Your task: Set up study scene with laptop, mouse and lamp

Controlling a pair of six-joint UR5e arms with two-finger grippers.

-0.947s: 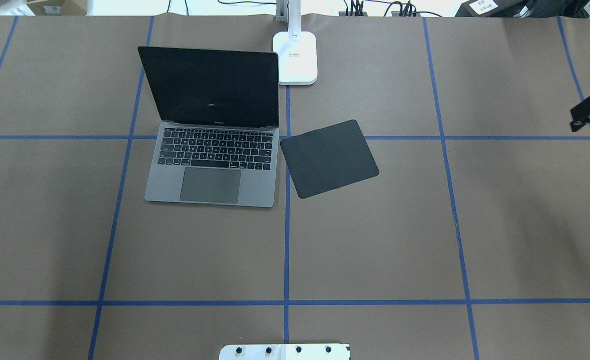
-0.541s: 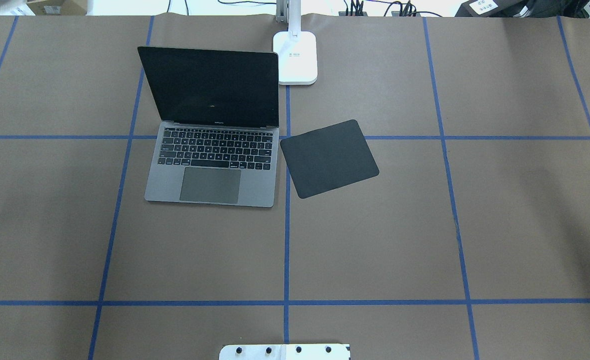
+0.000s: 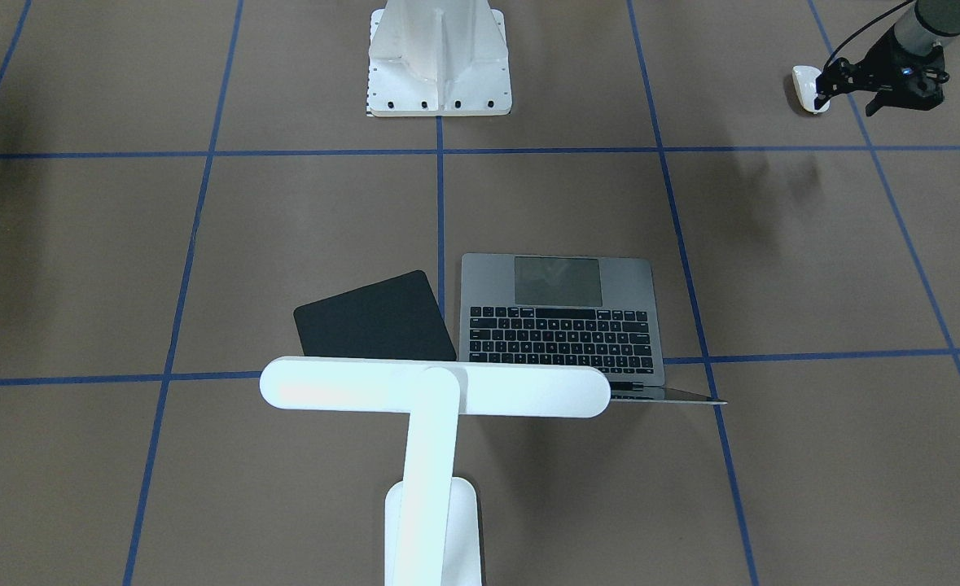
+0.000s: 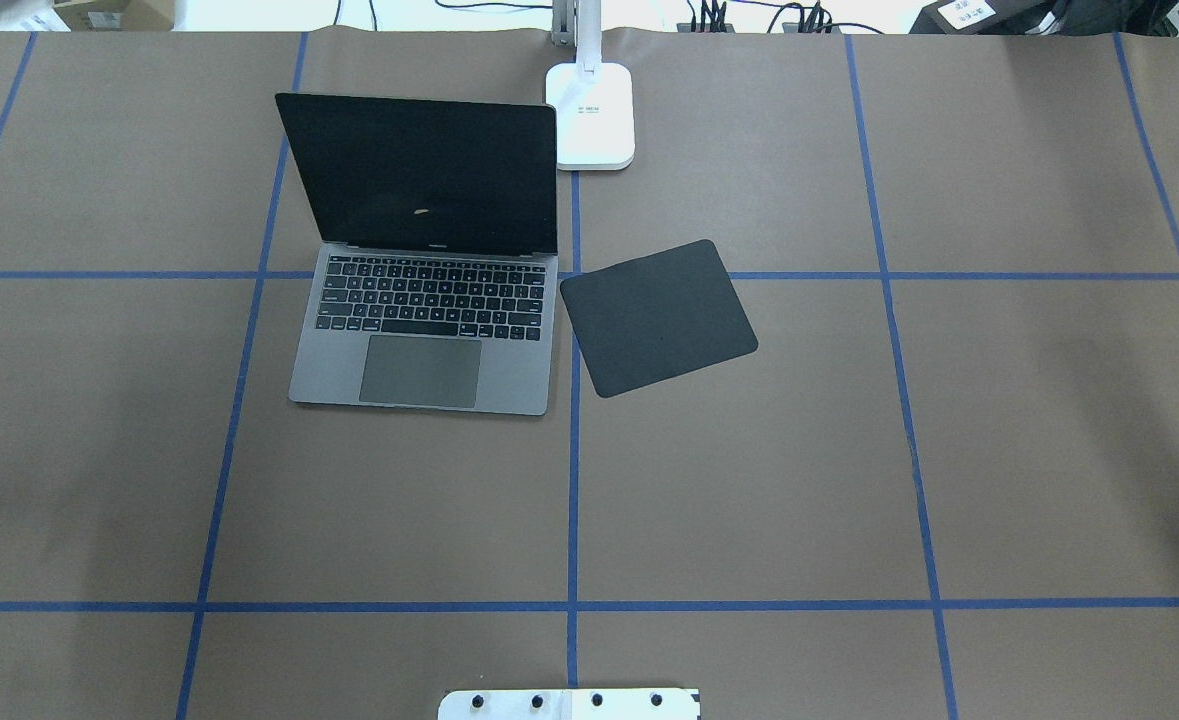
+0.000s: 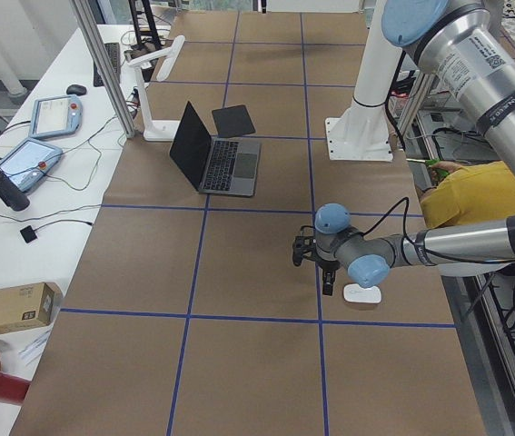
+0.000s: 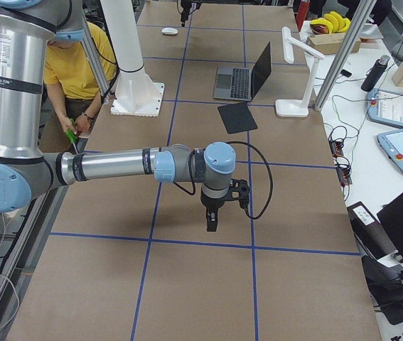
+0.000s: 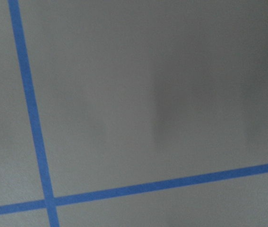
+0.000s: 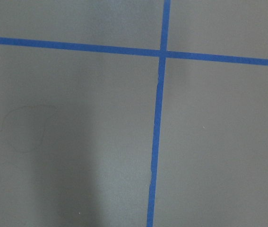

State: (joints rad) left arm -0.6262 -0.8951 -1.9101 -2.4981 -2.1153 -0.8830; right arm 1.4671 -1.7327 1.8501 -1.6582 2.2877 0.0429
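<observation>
Near the mouse (image 3: 808,88), left gripper (image 3: 846,99) spread, empty.

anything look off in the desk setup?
The black pad lies rotated, not squared with the laptop beside it. The mouse sits far off on the robot's left side, nowhere near the pad. The lamp stands upright; nothing looks damaged.

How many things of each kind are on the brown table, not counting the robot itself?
laptop: 1
mouse: 1
lamp: 1
black pad: 1
Total: 4
</observation>
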